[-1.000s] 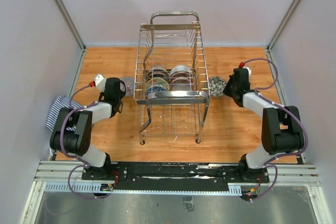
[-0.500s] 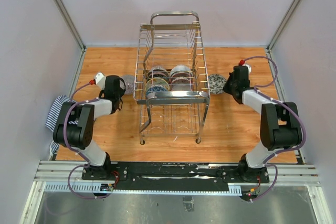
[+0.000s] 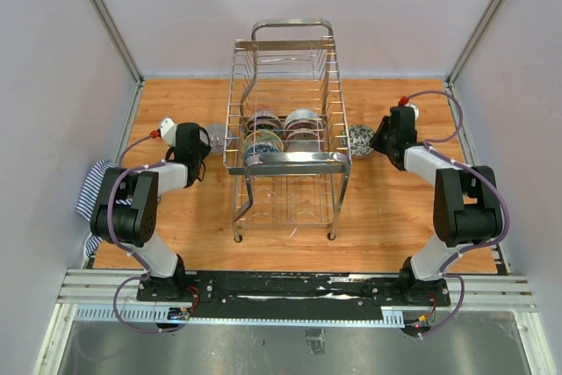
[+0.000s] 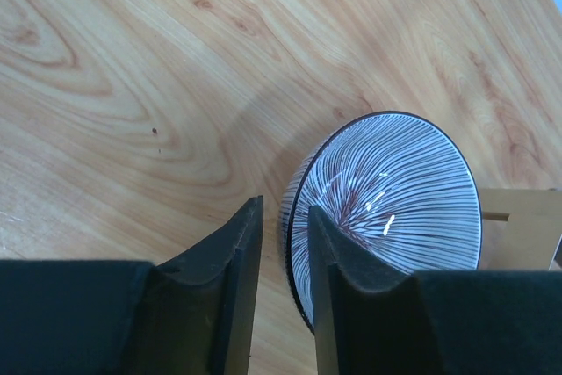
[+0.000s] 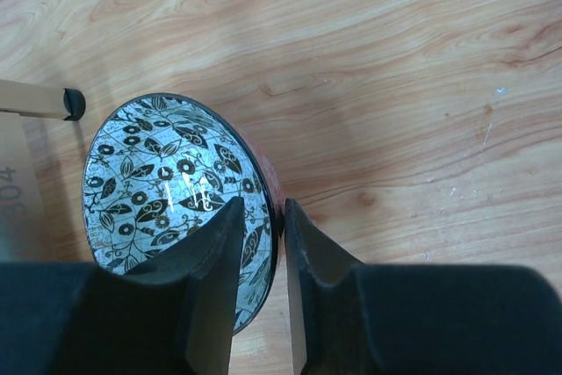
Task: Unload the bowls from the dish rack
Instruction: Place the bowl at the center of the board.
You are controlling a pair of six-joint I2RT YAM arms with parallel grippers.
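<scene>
**Rack.** We find the dish rack [image 3: 299,158] standing mid-table on the wooden table [image 3: 395,217], its long axis running away from the arm bases. Several bowls [image 3: 263,142] sit inside its basket in two rows, toward the near end.

**Left side.** The striped bowl [image 4: 386,191], white with fine dark radial lines, is out of the rack. It lies at the table surface just beside the rack's left side. The left gripper [image 4: 285,210] straddles its rim, with one finger outside the wall and the other over the inside. The jaws are slightly parted. A strip of bare wood shows between the outer finger [image 4: 241,252] and the bowl wall, so we read this gripper as released, not clamped.

**Right side.** The leaf-patterned bowl [image 5: 149,173], black on white inside and reddish outside, is also out of the rack. It lies just beside the rack's right side, near a rack leg [image 5: 75,103] with a black foot. The right gripper [image 5: 263,206] straddles its rim in the same manner. The inner finger [image 5: 219,252] stands apart from the rim, with the bowl's pattern showing in the gap. The outer finger is very close to the red wall, and we cannot tell whether it touches. We read this gripper as released too.

**Other items.** A striped cloth [image 3: 92,186] hangs at the table's left edge, well apart from the rack.
</scene>
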